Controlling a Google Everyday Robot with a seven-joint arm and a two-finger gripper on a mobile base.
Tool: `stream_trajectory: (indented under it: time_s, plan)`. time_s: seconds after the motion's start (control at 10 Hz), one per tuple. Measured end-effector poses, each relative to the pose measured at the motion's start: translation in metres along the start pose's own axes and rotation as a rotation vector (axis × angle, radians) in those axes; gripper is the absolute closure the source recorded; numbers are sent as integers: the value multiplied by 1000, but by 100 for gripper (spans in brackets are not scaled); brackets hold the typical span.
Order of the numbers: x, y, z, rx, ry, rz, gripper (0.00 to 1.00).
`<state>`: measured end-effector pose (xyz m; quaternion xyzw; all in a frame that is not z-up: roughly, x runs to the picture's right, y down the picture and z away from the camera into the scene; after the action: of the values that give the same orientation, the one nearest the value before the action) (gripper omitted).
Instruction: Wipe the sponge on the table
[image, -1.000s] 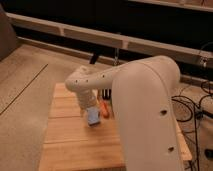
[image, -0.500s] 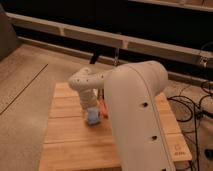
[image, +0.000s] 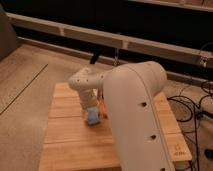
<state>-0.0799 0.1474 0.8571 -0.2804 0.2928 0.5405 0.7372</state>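
Note:
The small blue end of my gripper is above the light wooden table (image: 70, 135), near its middle. My gripper (image: 90, 111) reaches down from the white arm and hangs just over the table, with no sponge to be made out under it. A thin orange stick (image: 103, 109) shows just to the right of the gripper, partly hidden behind the arm. The large white arm link covers the table's right half.
Grey speckled floor (image: 25, 85) surrounds the table on the left. A dark wall with a pale rail (image: 90, 36) runs along the back. Black cables (image: 192, 107) lie on the floor at the right.
The gripper has come down slightly toward the table, and the arm's big link has swung further left across the view.

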Motion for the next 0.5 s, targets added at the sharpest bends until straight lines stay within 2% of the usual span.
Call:
stream_trajectory:
  time_s: [0.1,0.3,0.5]
  plan:
    - [-3,1,0,14,-12,-9,35]
    - [-9,6,0,19,-37,-27,35]
    - [-11,8,2,19,-45,-38,35]
